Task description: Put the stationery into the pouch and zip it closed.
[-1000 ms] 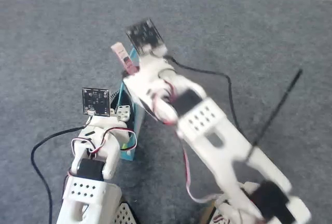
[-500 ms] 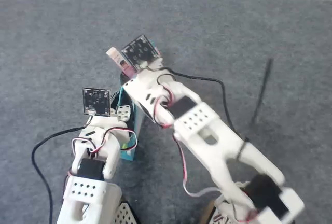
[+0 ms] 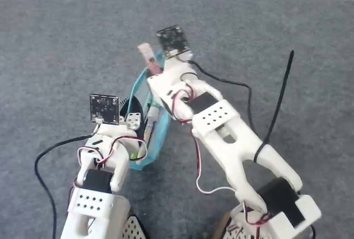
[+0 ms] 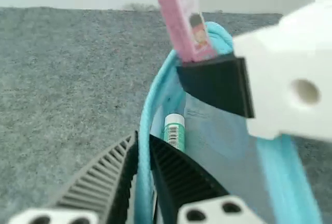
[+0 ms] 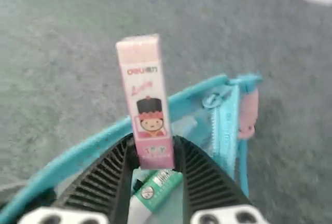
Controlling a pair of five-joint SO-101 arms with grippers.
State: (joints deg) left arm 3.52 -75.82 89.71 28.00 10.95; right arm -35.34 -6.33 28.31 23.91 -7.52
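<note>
Jaws of the right gripper [image 5: 153, 151] clamp the lower end of a pink eraser [image 5: 147, 115], upright over the open blue pouch [image 5: 199, 90]. The left gripper [image 4: 143, 149] pinches the pouch's rim. The eraser looks light and rigid. The pouch looks floppy and is best held by its rim.

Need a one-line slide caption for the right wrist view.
Right gripper holds a pink eraser upright above the open blue pouch, where a green-and-white tube lies.
</note>
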